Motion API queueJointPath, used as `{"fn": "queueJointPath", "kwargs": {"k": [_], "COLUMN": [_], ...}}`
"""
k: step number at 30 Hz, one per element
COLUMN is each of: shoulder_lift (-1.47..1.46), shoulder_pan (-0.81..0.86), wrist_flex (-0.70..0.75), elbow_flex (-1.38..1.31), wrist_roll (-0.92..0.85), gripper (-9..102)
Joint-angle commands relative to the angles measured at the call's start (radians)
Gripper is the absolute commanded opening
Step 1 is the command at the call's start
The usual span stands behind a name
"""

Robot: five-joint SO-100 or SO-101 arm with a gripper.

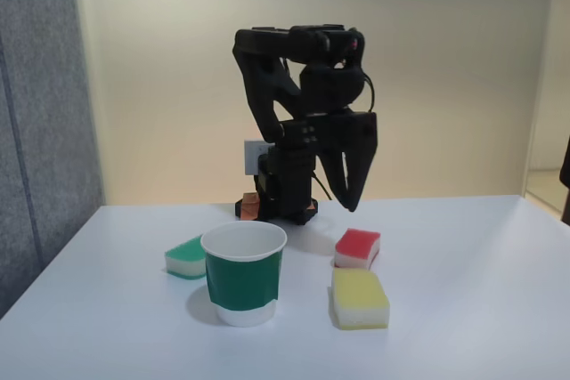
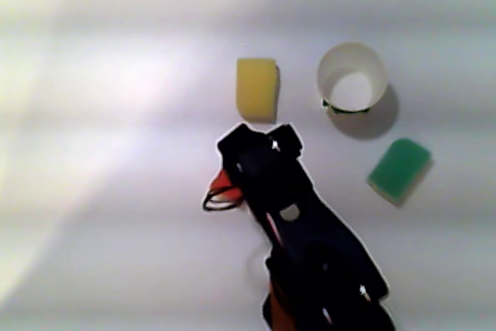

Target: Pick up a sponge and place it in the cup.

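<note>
Clearly the claw (image 1: 350, 198) hangs above the red sponge (image 1: 357, 247), holding nothing; its fingers look nearly closed, though the angle is poor. Best to spread them, drop straight down, pinch the sponge's sides, then carry it to the cup (image 1: 243, 271).

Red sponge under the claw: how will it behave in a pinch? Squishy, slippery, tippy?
The red sponge looks like soft foam, so it will probably compress under the claw. Its small size suggests it is light and may slide on the smooth white table. It lies flat and blocky, so rolling seems unlikely.
</note>
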Motion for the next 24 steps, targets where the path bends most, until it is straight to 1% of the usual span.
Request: {"fn": "queueJointPath", "kwargs": {"k": [1,7,11,14,17,24], "shoulder_lift": [-0.041,-0.141,-0.187,-0.199,-0.206,-0.227], "shoulder_pan": [-0.020,-0.032,-0.025,-0.021,-0.026,-0.035], "wrist_flex": [-0.005,-0.052,-0.114,-0.124,-0.127,-0.158], "elbow_flex": [-0.060,-0.106,-0.120,-0.120,-0.115,-0.114], "wrist_roll": [-0.114,-0.314,-0.370,-0.383,-0.373,-0.382], "gripper": [0,0,0,0,10,28]}}
